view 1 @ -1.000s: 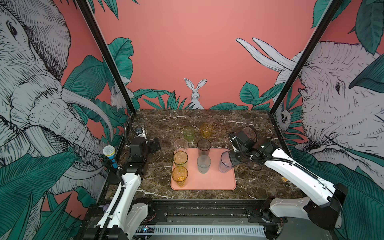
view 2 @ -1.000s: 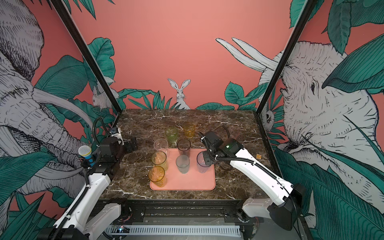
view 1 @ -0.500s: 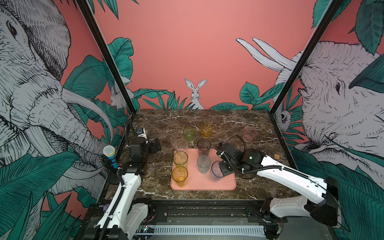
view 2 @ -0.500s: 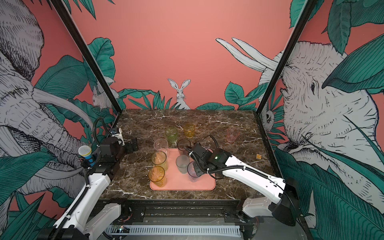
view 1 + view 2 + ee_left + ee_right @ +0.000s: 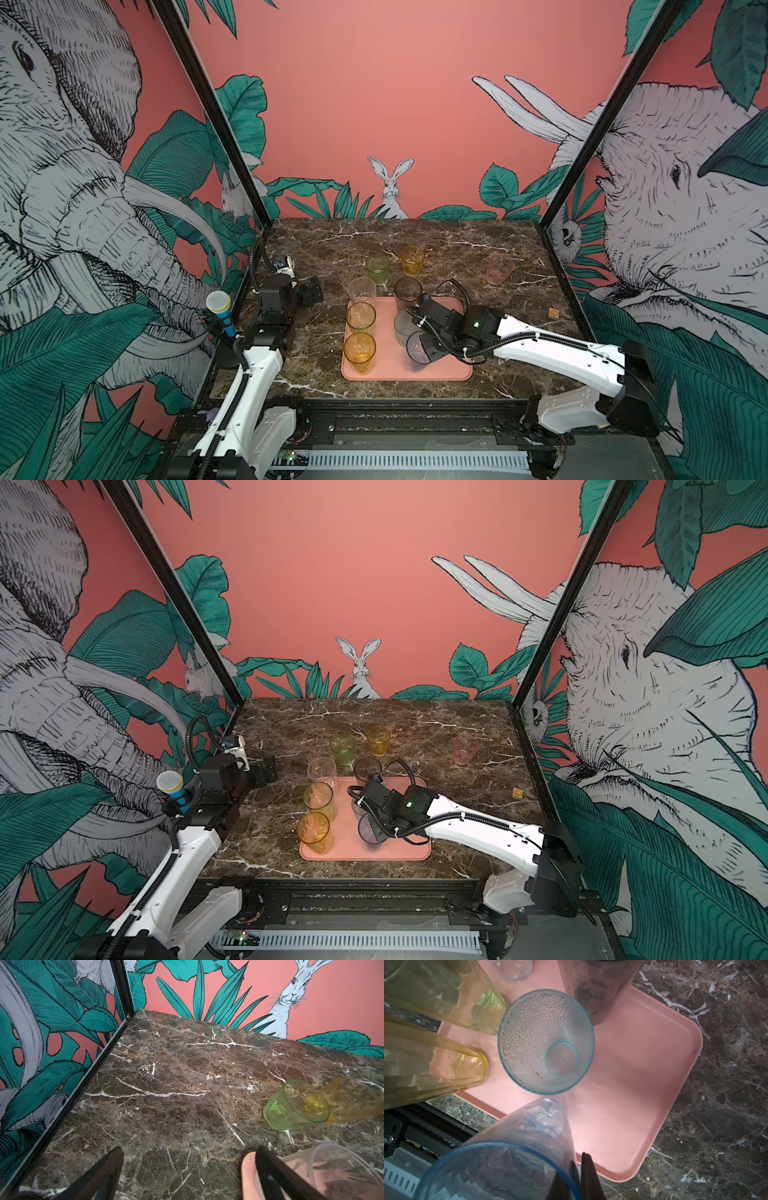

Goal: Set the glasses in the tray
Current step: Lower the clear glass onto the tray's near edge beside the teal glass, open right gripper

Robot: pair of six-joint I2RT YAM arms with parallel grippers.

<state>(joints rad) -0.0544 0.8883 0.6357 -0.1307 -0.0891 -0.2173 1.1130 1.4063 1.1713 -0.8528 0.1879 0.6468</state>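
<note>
glasses count: nine in both top views — five standing on the tray, three off it, one held.
tray count: one tray (image 5: 451,370), salmon-pink, under the right gripper.
right gripper (image 5: 428,353): pinched narrow on the rim of the lavender-blue glass (image 5: 417,356); glass tilted over the tray, base contact can't tell.
beside right gripper: teal-grey glass (image 5: 404,328) just next to the held one; smoky grey glass (image 5: 408,290) beyond; yellow-green glass (image 5: 360,318) and amber tall glass (image 5: 359,351) across the tray.
left gripper (image 5: 308,291): jaws wide, empty, over the marble table (image 5: 316,332); clear glass (image 5: 361,291) nearest.
off tray: green short glass (image 5: 377,268), amber short glass (image 5: 412,259) near the left gripper; pink glass (image 5: 500,269) well apart from both.
right wrist only: fingers (image 5: 588,1178) straddling the rim — one inside, one outside; teal-grey glass dimpled.
top views only: pink glass.
</note>
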